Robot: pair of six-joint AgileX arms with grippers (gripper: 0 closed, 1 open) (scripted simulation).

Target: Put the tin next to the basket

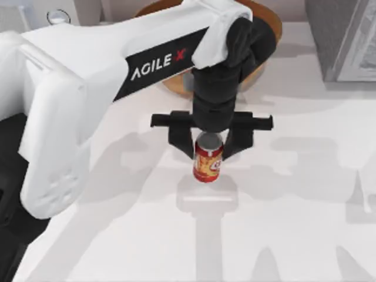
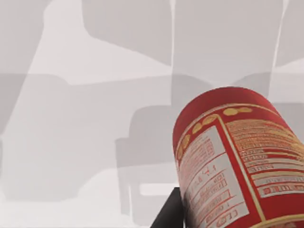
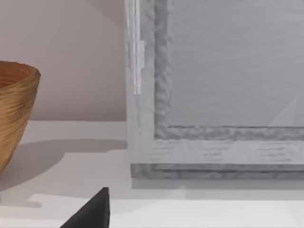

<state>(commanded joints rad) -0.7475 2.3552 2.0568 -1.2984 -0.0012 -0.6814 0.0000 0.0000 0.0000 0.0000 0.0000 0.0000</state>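
Left arm (image 1: 88,88): bulky white glossy shells, with a black panel lettered "AGILE X" in white, the X red-tipped. Wrist section was matte black. Black two-finger gripper (image 1: 209,150) hung from a flat black crossbar.

1 tin (image 1: 208,161), 1 basket (image 1: 267,23)

Our left arm covers most of the basket (image 1: 267,26) in the top view, leaving us only an arc of rim at the upper centre of the frame and a brown sliver beneath the arm. The left hand (image 1: 209,144) hides the upper sides of the tin (image 1: 208,161). In the left wrist view the tin (image 2: 237,161) runs off the lower right edge, and its print is too small to read. In the right wrist view the basket (image 3: 14,109) is cut by the left edge, and a grey framed panel (image 3: 213,95) runs past the top and right edges.
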